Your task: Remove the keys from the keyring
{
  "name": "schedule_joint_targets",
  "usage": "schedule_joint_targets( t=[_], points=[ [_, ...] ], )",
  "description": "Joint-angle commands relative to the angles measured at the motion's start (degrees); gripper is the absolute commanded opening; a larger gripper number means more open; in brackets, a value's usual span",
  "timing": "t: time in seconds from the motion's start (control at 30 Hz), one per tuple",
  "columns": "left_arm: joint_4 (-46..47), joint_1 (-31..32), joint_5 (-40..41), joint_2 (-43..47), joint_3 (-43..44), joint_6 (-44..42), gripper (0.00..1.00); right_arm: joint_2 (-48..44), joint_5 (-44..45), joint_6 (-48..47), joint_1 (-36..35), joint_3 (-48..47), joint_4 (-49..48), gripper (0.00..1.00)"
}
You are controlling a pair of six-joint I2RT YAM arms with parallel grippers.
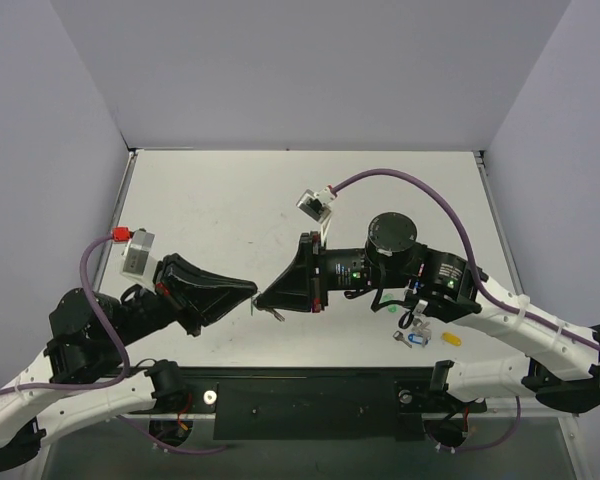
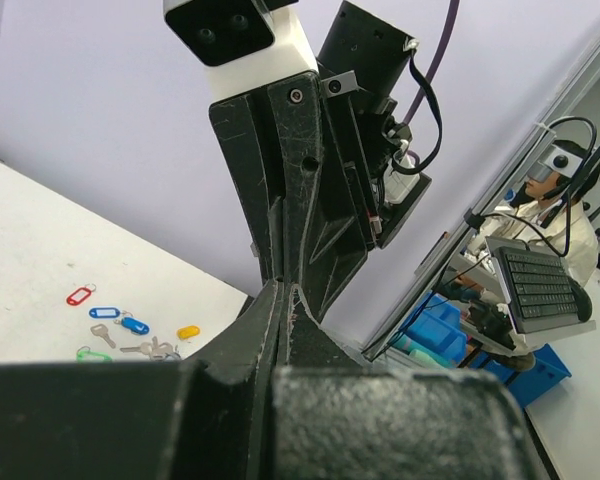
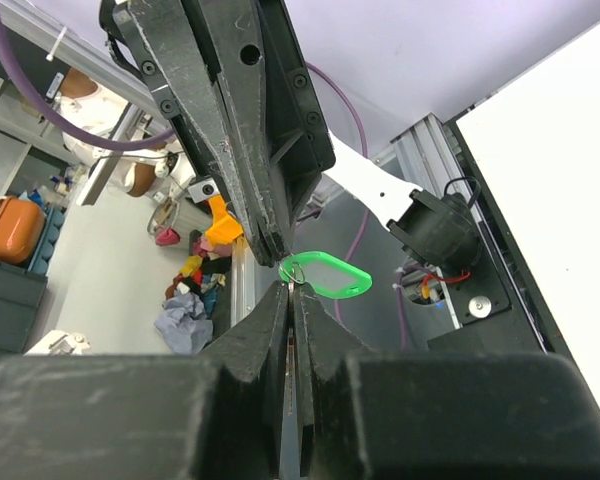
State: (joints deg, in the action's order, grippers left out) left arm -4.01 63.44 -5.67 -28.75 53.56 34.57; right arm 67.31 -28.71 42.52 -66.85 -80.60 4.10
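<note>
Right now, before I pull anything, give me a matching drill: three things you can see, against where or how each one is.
Things:
1. green key on the keyring
2. yellow key
3. left hand

Places or states:
A. shut, tip against the right hand
B. lying on the table by the right arm
C. off the table, hanging where both hands meet

Pairs: 1-C, 2-B, 3-A

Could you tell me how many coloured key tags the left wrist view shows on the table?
5: a red tag farthest left, two blue tags beside it, a yellow tag farthest right, a green tag lowest; the left gripper may hide more.
</note>
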Motion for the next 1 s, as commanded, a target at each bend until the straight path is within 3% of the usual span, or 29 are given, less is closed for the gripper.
schedule_joint_targets(
  t=[0.0, 0.5, 0.97],
  points=[
    [-4.6, 0.3, -4.3, -3.8, 1.6, -1.6, 0.00, 0.9, 1.2, -1.5, -0.4, -3.1, -2.2, 0.00],
    [-7.6, 0.3, -6.6, -5.7, 2.4, -2.2, 0.00, 0.6, 1.6, -2.5, -0.4, -3.7, -0.6, 0.00],
    [-9.3, 0.3, 7.1, -2.5, 2.0, -0.9, 0.00, -0.1, 2.6, -2.6, -0.4, -1.4, -0.9, 0.00]
  ],
)
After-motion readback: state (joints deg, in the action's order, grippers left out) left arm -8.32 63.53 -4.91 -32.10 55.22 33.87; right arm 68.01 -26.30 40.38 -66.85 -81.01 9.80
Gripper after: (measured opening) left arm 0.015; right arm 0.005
